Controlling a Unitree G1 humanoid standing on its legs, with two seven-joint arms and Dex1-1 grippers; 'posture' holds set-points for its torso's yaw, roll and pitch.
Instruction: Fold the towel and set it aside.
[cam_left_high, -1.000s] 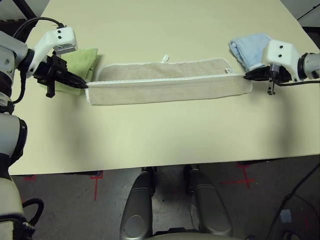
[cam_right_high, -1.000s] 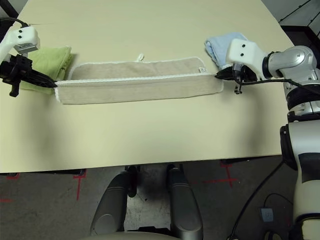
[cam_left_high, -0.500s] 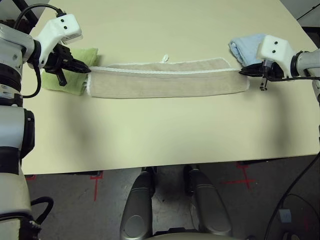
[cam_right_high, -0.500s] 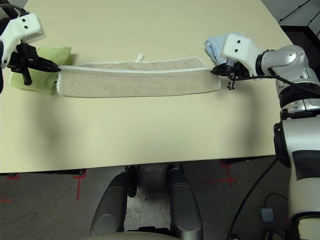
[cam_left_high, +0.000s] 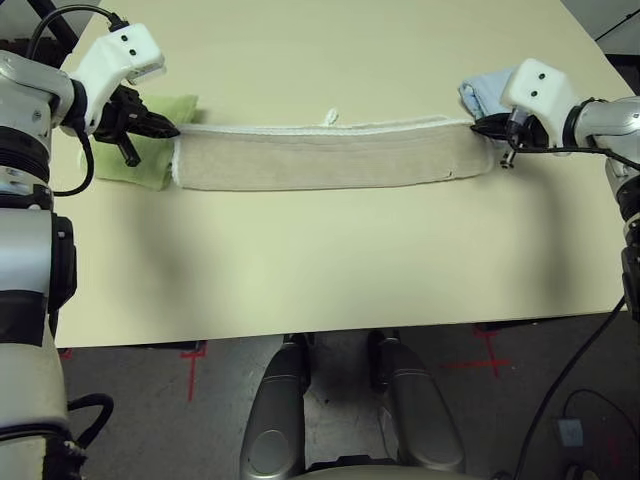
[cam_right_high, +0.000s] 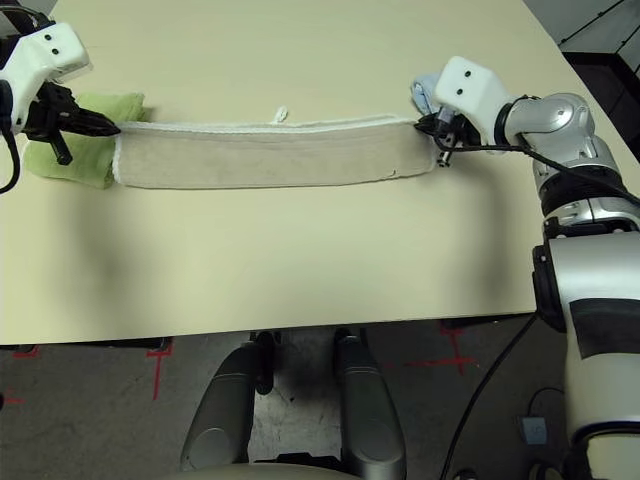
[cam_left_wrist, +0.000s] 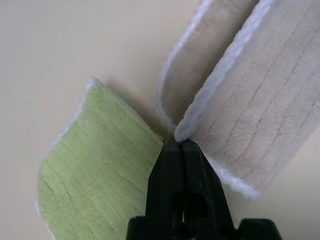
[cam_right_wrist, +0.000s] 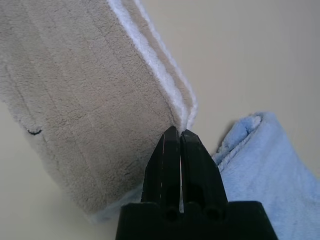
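The towel (cam_left_high: 325, 157) lies as a long band across the upper middle of the tabletop (cam_left_high: 330, 270), each end corner pinched in closed jaws. Both pinches should lower together so the white edges line up, and let go clear of the green towel (cam_left_high: 150, 150) and blue towel (cam_left_high: 488, 92).

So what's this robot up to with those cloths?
It is folding a beige towel that lies in a long strip across the table. The left gripper is shut on one end's corner and the right gripper on the other, with the top layer's edge lined up along the far edge. A folded green towel sits by the left end, a blue one by the right.
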